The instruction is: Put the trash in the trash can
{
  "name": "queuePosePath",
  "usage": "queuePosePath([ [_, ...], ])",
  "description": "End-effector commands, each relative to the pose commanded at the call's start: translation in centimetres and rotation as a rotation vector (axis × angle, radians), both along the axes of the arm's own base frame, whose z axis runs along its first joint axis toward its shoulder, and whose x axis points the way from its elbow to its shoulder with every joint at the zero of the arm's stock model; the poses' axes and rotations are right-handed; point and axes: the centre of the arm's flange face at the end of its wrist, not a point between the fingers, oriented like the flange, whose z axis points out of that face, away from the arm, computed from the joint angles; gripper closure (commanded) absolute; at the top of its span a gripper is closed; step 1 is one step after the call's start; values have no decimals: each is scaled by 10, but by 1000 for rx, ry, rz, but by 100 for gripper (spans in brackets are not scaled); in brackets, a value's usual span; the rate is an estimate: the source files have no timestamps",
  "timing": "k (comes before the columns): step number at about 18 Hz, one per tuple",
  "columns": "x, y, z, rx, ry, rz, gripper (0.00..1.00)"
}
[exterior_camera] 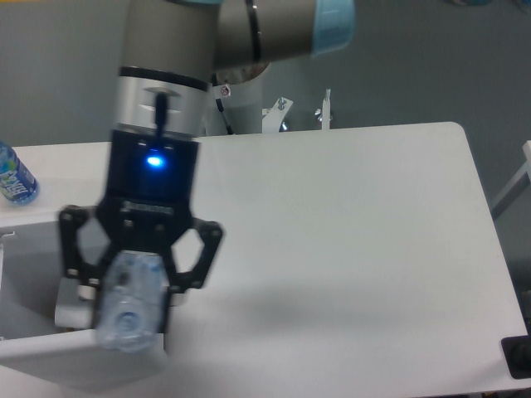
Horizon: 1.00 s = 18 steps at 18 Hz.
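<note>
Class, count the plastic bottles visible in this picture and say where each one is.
2. One clear bottle is held in the gripper above the white bin; one blue-tinted bottle sits at the table's far left edge.

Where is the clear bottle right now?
The bottle is at the lower left of the camera view, gripped in the pincer and held up above the white bin.

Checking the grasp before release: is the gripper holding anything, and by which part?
Yes. The gripper is shut on the clear plastic bottle, gripping across its body, above the trash can.
</note>
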Motion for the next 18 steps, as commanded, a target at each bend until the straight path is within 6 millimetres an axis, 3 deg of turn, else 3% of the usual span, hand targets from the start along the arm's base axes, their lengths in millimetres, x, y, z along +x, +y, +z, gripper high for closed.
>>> queuePosePath([
  [3, 21, 22, -25, -25, -25, -52, 48],
  [9, 31, 37, -45, -51, -32, -80, 43],
  [10, 30, 38, -47, -54, -33, -81, 40],
  [11, 30, 38, -48, -56, -28, -83, 26],
  [12, 29, 37, -49, -59, -16, -89, 0],
  [16, 29, 30, -54, -75, 2, -102, 0],
  [18, 9, 22, -52, -75, 5, -70, 0],
])
